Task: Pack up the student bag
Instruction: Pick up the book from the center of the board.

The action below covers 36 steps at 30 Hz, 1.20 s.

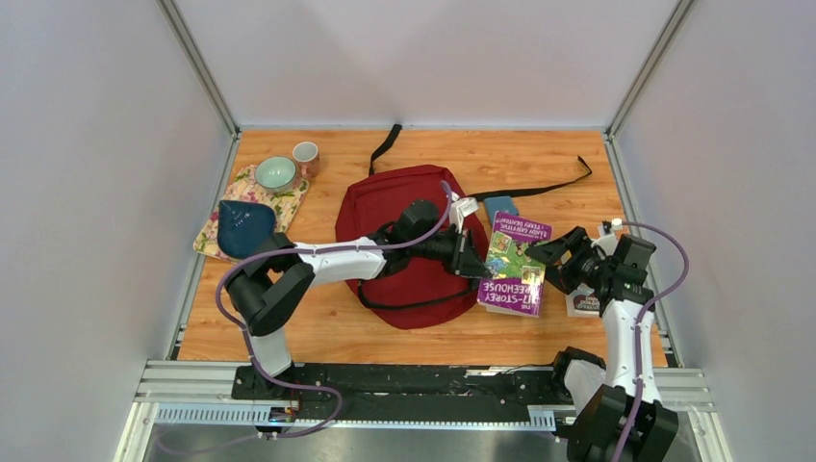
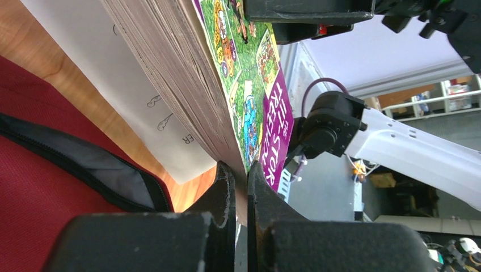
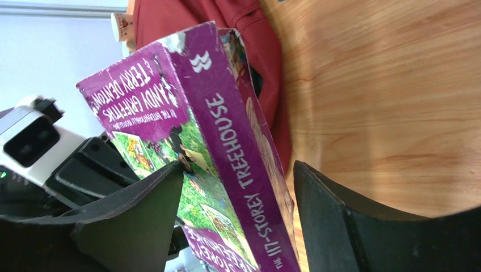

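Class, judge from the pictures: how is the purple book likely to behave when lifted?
The book is a thick paperback, so probably heavy for its size. The left gripper seems to pinch its cover and pages together; lifted so, the pages would likely stay shut. The glossy cover may slip.

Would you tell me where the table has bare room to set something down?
Bare wood runs along the near edge before the student bag, and far left between cup and strap. Around the purple book, the left gripper and right gripper crowd in.
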Tool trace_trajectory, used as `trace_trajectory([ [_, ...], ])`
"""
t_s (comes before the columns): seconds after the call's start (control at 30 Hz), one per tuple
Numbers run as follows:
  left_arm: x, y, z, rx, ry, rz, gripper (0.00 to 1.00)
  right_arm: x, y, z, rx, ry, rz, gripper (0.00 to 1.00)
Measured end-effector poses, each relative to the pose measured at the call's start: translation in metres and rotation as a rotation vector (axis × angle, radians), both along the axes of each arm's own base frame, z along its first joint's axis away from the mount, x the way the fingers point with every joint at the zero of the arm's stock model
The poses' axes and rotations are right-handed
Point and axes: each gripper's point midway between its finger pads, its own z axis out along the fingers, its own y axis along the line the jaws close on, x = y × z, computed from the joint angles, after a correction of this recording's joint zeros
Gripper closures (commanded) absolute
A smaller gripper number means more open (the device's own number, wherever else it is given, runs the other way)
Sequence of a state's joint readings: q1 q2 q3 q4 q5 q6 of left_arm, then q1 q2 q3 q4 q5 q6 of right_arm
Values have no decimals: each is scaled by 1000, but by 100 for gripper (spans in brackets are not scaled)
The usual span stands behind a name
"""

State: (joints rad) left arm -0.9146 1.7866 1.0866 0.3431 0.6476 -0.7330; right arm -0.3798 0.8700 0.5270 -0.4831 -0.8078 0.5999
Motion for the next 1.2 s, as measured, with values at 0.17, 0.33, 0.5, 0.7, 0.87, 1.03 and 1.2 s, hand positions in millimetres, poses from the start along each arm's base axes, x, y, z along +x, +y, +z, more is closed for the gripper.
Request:
trace_trajectory([
  [0.17, 2, 9, 3, -80, 50, 2, 100, -1, 9, 6, 40, -38, 40, 25],
  [0.33, 2, 10, 16, -145, 60, -10, 100, 0, 21, 17, 54, -89, 94, 25],
  [0.5, -1, 9, 24, -175, 67, -27, 100, -4, 39, 24, 63, -122, 175, 47],
  [0.7, 0, 11, 21, -168, 84, -18, 69, -7, 44, 33, 46, -174, 203, 92],
  [0.87, 3, 15, 19, -132, 57, 5, 27, -9, 44, 42, 35, -193, 184, 100],
  [1.03, 9, 22, 41, -133, -22, 64, 25, -9, 44, 50, 49, -199, 161, 100],
  [1.2, 13, 36, 68, -196, -94, 123, 25, -8, 53, 78, 123, -265, 167, 100],
])
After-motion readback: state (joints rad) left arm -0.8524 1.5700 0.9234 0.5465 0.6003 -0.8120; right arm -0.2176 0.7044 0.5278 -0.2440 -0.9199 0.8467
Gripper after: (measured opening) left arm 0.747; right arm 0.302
